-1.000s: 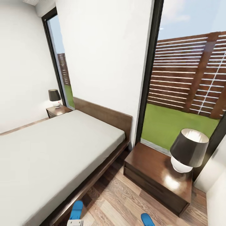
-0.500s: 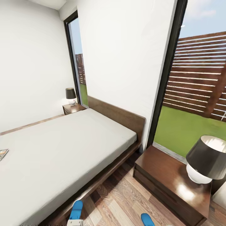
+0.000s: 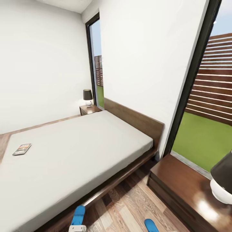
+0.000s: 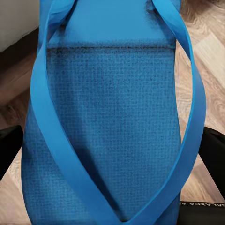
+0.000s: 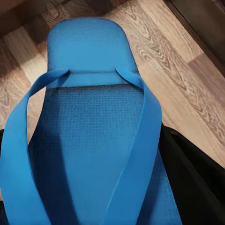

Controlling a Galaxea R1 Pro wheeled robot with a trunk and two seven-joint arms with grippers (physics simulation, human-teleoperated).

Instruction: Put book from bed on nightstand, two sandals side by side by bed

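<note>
The bed [image 3: 80, 151] has a dark wood frame and a bare off-white mattress. The book [image 3: 22, 149] lies flat on the mattress near its far left side. One blue sandal [image 3: 78, 215] hangs low over the floor beside the bed frame, with my left gripper [image 4: 112, 154] shut on it and a black finger on each side. The other blue sandal [image 3: 150, 225] is further right over the planks, gripped by my right gripper [image 5: 93, 178]. A nightstand [image 3: 180, 190] stands at the right of the bed's head, another nightstand [image 3: 90, 109] in the far corner.
A dark-shaded lamp [image 3: 222, 180] sits on the near nightstand, a smaller lamp [image 3: 87, 96] on the far one. Tall dark-framed windows [image 3: 196, 80] flank the white wall behind the headboard. Wood-plank floor [image 3: 122, 206] runs between bed and near nightstand.
The head view has swung to the left, bringing the book and more of the mattress into view. Both sandals stay at the same spots in the picture.
</note>
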